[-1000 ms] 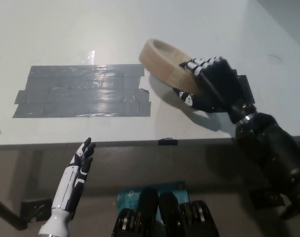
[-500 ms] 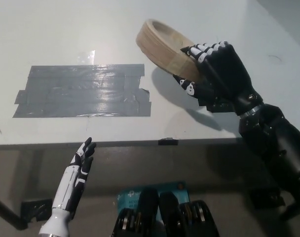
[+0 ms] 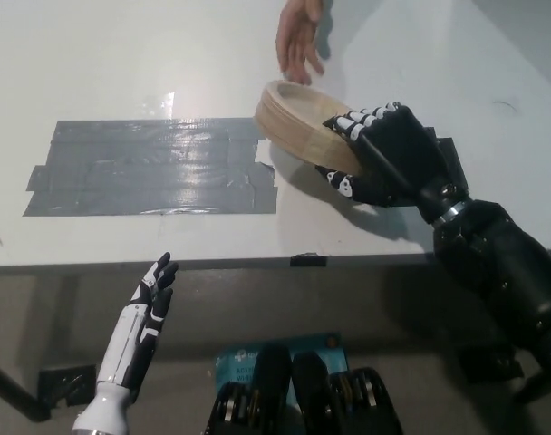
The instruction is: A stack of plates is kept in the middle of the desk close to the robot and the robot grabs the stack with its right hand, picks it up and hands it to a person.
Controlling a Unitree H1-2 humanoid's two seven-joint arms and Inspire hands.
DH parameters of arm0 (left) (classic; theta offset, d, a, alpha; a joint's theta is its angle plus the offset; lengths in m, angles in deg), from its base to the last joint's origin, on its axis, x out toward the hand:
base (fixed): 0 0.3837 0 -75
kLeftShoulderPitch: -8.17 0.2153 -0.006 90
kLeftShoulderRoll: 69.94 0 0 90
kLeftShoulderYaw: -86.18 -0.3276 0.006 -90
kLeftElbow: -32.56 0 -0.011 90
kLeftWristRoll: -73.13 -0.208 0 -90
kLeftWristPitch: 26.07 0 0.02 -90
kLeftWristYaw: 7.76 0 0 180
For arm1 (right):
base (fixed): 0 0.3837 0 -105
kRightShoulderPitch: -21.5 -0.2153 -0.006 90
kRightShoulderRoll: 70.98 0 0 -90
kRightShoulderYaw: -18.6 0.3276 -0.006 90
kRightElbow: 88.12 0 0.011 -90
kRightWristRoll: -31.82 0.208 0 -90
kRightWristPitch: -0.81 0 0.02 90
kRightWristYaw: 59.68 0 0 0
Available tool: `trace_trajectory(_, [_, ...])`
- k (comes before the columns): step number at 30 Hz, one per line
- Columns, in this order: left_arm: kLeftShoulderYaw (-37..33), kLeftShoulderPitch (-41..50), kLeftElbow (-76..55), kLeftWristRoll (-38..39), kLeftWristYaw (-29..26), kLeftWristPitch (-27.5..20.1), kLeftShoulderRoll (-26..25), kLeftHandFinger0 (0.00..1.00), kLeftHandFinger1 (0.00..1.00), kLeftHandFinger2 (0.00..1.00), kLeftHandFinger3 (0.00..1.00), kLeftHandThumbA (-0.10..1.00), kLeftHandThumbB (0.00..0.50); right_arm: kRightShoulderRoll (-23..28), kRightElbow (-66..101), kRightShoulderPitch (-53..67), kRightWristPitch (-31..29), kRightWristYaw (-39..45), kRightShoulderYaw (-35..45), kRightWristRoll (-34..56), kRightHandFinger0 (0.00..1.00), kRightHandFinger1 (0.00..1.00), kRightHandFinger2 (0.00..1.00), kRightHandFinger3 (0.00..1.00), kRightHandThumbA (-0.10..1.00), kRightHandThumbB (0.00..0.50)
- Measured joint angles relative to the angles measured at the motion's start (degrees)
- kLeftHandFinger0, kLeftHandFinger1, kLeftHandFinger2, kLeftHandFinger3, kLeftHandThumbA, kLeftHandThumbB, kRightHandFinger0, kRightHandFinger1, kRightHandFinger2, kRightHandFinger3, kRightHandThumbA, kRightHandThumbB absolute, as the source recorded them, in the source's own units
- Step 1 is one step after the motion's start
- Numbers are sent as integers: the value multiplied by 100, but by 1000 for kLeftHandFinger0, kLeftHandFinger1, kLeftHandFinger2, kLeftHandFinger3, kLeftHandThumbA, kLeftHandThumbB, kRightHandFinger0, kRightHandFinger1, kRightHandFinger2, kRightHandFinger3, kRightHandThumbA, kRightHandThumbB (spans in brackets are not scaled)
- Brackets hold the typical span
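A tan stack of plates [image 3: 298,120] hangs tilted above the white desk [image 3: 121,63], right of the middle. My black right hand [image 3: 384,154] is shut on the stack's near right rim, fingers over the top and thumb below. A person's hand [image 3: 298,36] reaches in from the top edge, open, fingertips just above the stack's far rim; whether it touches is unclear. My white left hand [image 3: 144,313] rests open below the desk's front edge at the lower left.
A wide patch of grey tape [image 3: 149,168] covers the desk left of the stack. A small black clip [image 3: 309,260] sits on the desk's front edge. Dark tape pieces [image 3: 443,154] lie under my right wrist.
A person's hand has come in from the top toward the stack. My right hand holds the stack in nearly the same place, slightly lower than half a second ago. The left hand has not moved.
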Motion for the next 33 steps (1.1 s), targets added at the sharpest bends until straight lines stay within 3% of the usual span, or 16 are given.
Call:
trace_trajectory(6, [0, 1, 0, 0, 1, 0, -1, 1000, 1000, 1000, 1000, 1000, 0, -8, -39, -88, -1, -37, -13, -58, 0, 30, 320, 5, 132, 353])
trace_trajectory(13, [-1, 3, 0, -4, 1, 1, -1, 1000, 1000, 1000, 1000, 1000, 0, -13, -63, -169, 0, -211, -52, -178, 0, 88, 471, 36, 167, 314])
trace_trajectory(16, [-1, 3, 0, -5, 1, 1, -1, 1000, 1000, 1000, 1000, 1000, 0, -17, -98, -251, 7, -270, -50, -204, 0, 108, 486, 86, 112, 349])
trace_trajectory(19, [-4, 3, -1, -6, 1, 1, 1, 1000, 1000, 1000, 1000, 1000, 0, -21, -299, -511, 6, -362, -57, -255, 0, 71, 426, 305, 122, 345])
trace_trajectory(20, [-4, 3, -1, -6, 1, 1, 1, 1000, 1000, 1000, 1000, 1000, 0, -23, -336, -546, 6, -369, -59, -262, 0, 17, 331, 432, 139, 358])
trace_trajectory(21, [-6, 4, -1, -6, 1, 1, 1, 1000, 1000, 1000, 1000, 1000, 0, -27, -419, -626, 10, -397, -71, -278, 0, 15, 310, 469, 168, 395])
trace_trajectory(22, [-8, 5, -1, -7, 1, 1, 1, 1000, 1000, 1000, 1000, 1000, 0, -31, -504, -705, 27, -428, -108, -302, 60, 167, 420, 520, 269, 433])
trace_trajectory(23, [-9, 5, -1, -7, 1, 0, 1, 1000, 1000, 1000, 1000, 1000, 0, -36, -582, -768, 64, -466, -154, -333, 38, 167, 388, 546, 313, 445])
trace_trajectory(24, [-11, 5, -1, -7, 1, 0, 1, 1000, 1000, 1000, 1000, 1000, 0, -41, -622, -798, 86, -488, -166, -346, 734, 905, 1000, 1000, 517, 498])
trace_trajectory(25, [-14, 5, -1, -8, 1, -1, 1, 1000, 1000, 1000, 1000, 1000, 0, -52, -681, -845, 129, -500, -179, -364, 1000, 1000, 1000, 1000, 621, 500])
trace_trajectory(33, [-14, 5, 0, -6, 1, 6, 0, 1000, 1000, 1000, 1000, 1000, 0, -65, -487, -752, 400, 448, -177, -226, 1000, 1000, 1000, 1000, 821, 500])
